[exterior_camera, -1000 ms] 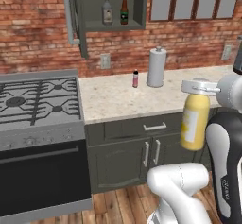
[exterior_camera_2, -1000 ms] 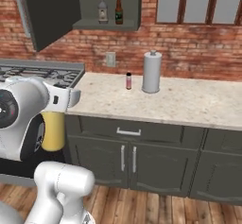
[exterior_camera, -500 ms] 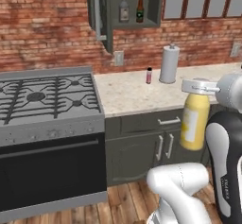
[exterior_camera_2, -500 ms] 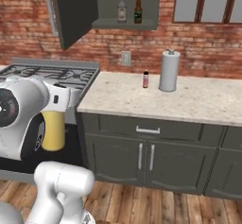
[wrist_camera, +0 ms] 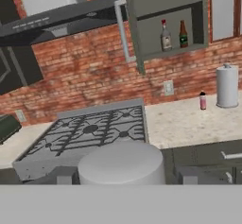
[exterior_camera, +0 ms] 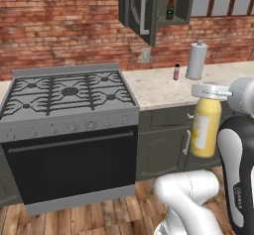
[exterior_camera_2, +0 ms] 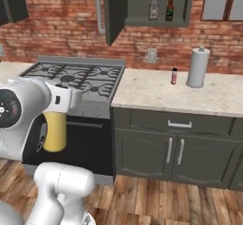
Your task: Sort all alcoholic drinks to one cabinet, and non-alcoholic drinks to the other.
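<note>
Carrying the tall yellow bottle upright, gripper clamped around its white cap, low in front of the stove. Grey bottle and beer bottle sit in the open cabinet, up and right of the hand. Other cabinet lies up-left, so the bottle likely heads there; pink bottle waits on the counter.
</note>
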Controlling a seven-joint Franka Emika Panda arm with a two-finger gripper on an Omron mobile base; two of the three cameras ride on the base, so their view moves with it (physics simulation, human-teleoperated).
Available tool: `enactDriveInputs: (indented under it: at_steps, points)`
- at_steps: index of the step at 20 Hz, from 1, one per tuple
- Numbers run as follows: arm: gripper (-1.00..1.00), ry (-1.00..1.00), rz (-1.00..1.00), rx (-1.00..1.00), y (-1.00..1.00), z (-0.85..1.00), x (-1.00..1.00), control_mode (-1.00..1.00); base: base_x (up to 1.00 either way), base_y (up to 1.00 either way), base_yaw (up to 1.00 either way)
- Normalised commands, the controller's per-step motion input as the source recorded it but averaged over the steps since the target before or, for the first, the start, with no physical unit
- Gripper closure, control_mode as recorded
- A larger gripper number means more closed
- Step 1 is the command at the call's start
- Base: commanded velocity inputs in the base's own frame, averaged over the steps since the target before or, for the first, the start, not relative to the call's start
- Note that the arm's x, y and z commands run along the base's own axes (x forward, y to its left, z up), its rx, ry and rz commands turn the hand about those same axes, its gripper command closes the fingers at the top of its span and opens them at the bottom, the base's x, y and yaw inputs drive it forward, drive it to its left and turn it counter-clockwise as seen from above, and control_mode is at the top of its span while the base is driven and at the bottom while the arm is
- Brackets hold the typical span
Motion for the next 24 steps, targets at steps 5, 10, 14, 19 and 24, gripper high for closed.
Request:
enactDriveInputs:
  at_steps: [5, 10, 14, 19, 24]
  points:
    - [1.00, 0.00, 0.00, 0.00, 0.00, 0.00, 0.00, 1.00, -0.35, 0.99, 0.00]
    - [1.00, 0.00, 0.00, 0.00, 0.00, 0.00, 0.00, 1.00, -0.20, 1.00, 0.00]
    - [1.00, 0.00, 0.00, 0.00, 0.00, 0.00, 0.00, 1.00, -0.15, 1.00, -0.02]
    - [1.00, 0.00, 0.00, 0.00, 0.00, 0.00, 0.00, 1.00, -0.16, 1.00, -0.05]
    - [1.00, 0.00, 0.00, 0.00, 0.00, 0.00, 0.00, 1.00, -0.05, 1.00, -0.10]
